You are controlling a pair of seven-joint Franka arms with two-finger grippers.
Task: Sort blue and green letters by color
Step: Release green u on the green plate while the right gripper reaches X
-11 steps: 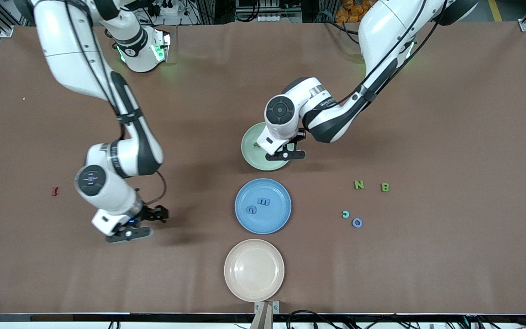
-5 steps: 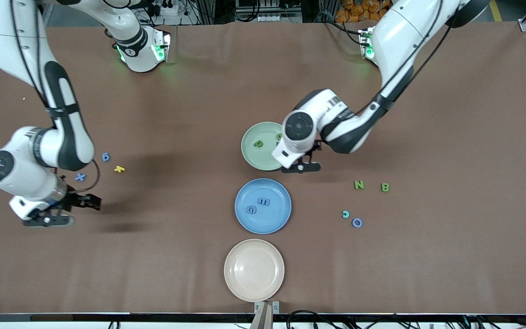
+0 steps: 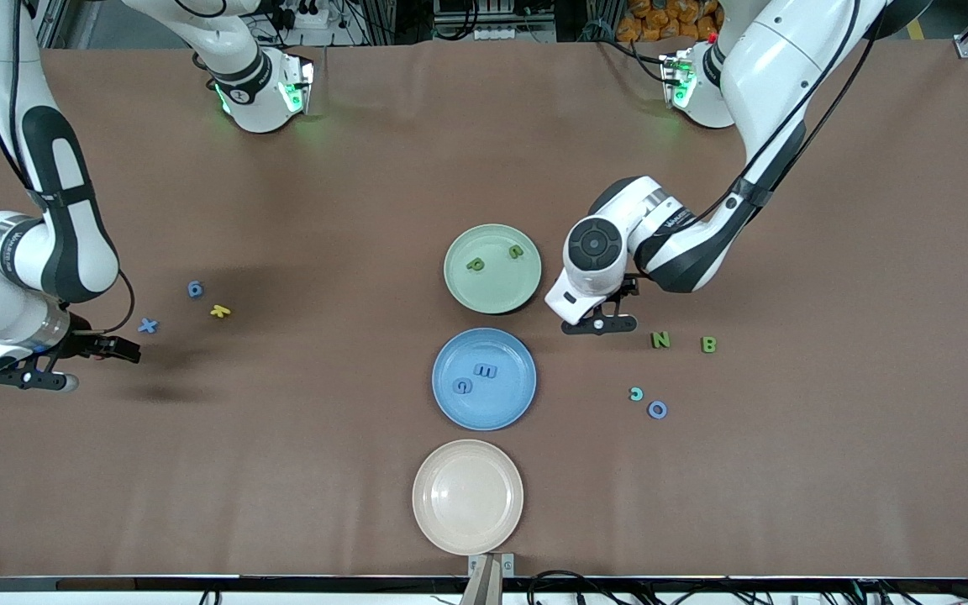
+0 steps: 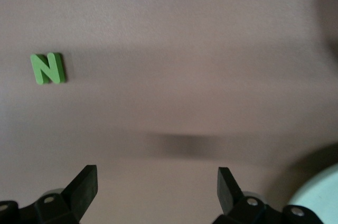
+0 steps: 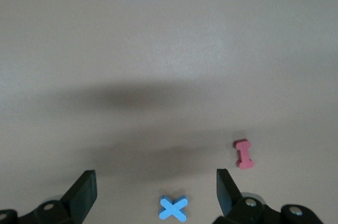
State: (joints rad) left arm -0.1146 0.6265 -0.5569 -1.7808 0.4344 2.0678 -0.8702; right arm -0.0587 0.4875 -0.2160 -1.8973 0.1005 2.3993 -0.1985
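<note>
While the brown table spreads wide under both arms, three plates sit in a line down its middle: a green plate nearest the bases, a blue plate nearer the front camera, and a cream plate nearest that camera. The left gripper hangs empty over bare table just beside the green plate, its fingers spread wide apart with nothing between them. Near it, toward the left arm's end of the table, lie the green N and, a little further on, the green B; the left wrist view shows the N on bare table ahead of the open fingers. Nearer the front camera than that gripper lie a small teal c and a blue O, close together. On the green plate rest a green p and a green curved letter; on the blue plate rest a blue E and a blue G. The right gripper hovers at the right arm's end of the table, its fingers also wide apart and empty. A blue X lies just beside it, the blue g and a yellow letter a little further toward the plates. The right wrist view shows the X between the open fingertips' line and a red letter close by.
</note>
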